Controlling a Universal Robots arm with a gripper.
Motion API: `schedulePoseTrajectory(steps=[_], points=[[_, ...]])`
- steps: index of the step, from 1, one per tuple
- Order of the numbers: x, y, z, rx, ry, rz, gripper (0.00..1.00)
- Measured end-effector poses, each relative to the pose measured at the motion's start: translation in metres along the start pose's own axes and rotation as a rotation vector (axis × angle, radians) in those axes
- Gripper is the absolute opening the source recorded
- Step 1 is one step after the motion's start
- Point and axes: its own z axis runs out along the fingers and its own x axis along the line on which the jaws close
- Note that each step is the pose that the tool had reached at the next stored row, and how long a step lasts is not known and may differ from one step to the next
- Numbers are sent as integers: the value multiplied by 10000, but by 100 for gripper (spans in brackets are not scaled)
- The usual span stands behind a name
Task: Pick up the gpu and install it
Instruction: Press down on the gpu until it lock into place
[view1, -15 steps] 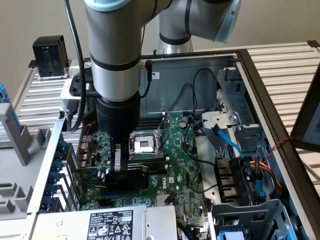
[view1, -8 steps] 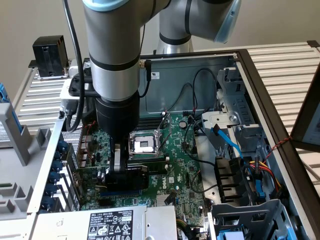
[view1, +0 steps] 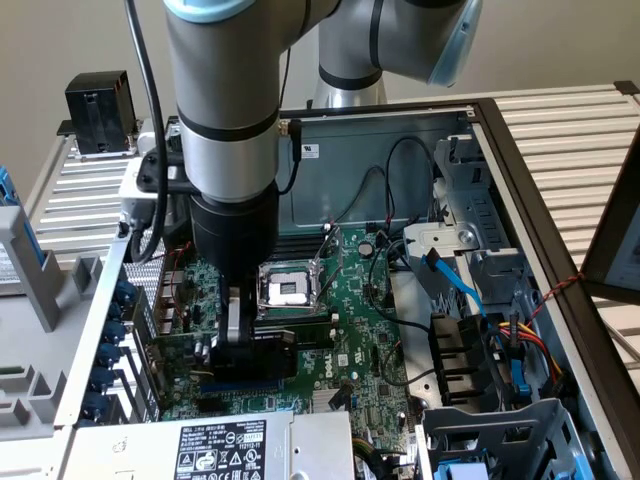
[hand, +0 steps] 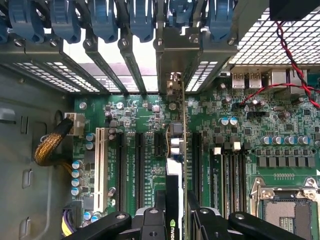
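the jaws (hand: 174, 220) are closed partway on the gpu (hand: 183, 150), gripping its upper edge and holding the card on edge above the motherboard (hand: 250, 130), among the expansion slots. its metal bracket end meets the rear slot openings of the computer case (view1: 400, 170), below the blue retention clips (hand: 100, 20).
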Motion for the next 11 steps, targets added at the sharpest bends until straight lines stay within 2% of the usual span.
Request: schedulePoseTrajectory(steps=[6,11], points=[[-3,3,-22,17,-5,16,26],[-3,-5,-24,63,-6,13,26]])
